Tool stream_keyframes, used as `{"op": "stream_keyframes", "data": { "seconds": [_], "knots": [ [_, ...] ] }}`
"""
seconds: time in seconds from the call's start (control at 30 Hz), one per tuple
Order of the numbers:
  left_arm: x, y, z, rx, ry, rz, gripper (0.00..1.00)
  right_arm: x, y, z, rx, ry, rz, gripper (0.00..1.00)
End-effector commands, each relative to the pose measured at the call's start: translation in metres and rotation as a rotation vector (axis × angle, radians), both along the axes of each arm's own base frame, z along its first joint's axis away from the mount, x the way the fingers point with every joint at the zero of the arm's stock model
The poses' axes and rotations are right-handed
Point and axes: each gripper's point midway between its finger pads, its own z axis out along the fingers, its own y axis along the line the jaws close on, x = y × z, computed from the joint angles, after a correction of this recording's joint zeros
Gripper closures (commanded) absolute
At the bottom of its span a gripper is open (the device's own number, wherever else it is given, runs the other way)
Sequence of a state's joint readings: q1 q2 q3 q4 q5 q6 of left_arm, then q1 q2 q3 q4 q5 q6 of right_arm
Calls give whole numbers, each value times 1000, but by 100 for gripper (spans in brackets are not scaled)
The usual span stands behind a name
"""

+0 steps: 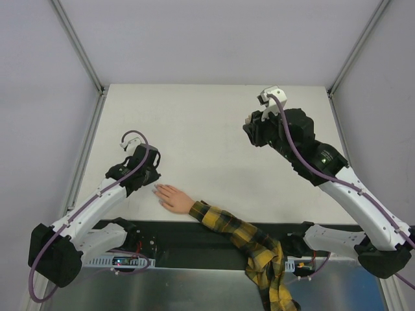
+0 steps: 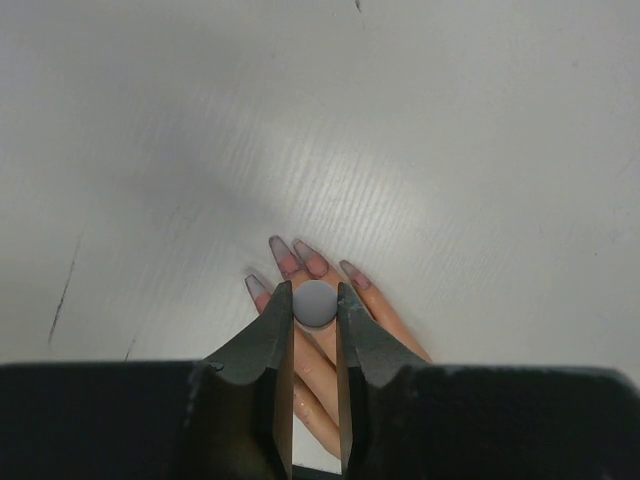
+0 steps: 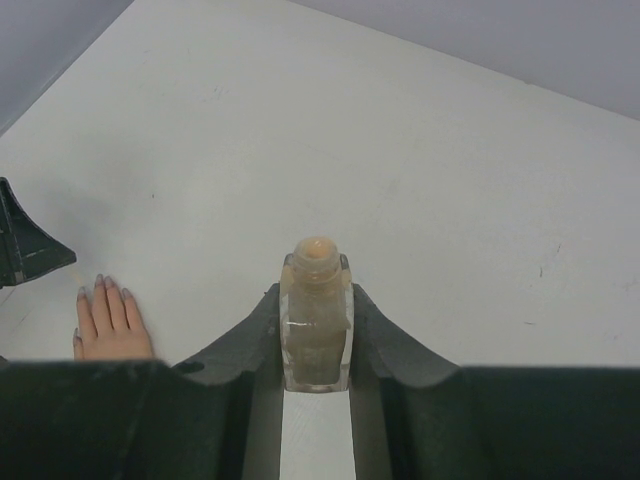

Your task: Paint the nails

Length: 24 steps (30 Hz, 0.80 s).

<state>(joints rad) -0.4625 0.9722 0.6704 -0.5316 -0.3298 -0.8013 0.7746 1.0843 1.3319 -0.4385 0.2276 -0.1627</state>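
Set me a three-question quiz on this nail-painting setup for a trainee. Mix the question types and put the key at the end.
1. True or false: the right pincer is shut on an uncapped polish bottle.
2. In the left wrist view, what lies just beyond the left pincer? A: a paint tray. B: the fingers of the small hand. C: a second bottle.
3. Fill in: the round object held in the left pincer is ____ in colour.
Key: 1 true; 2 B; 3 grey.
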Motion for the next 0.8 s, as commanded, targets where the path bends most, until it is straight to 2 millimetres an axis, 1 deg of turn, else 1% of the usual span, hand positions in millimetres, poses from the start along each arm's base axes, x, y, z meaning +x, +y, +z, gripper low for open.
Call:
{"op": "stream_keyframes", "data": {
  "seconds": [0.0,0.17,0.27,0.43,0.7,0.77],
  "knots": [
    [11,8,6,19,7,63,100,4,2,18,24,-24,19,100],
    [13,5,-4,13,47,84,100,8,4,17,23,-9,40,100],
    [14,4,-7,21,62,87,100,12,1,14,27,7,32,100],
    [16,2,-12,19,84,90,100,15,4,11,29,19,46,100],
    [24,-3,-16,7,100,79,100,18,2,7,26,29,38,100],
    [22,-4,-18,5,108,76,100,20,1,6,23,33,35,100]
  ]
}}
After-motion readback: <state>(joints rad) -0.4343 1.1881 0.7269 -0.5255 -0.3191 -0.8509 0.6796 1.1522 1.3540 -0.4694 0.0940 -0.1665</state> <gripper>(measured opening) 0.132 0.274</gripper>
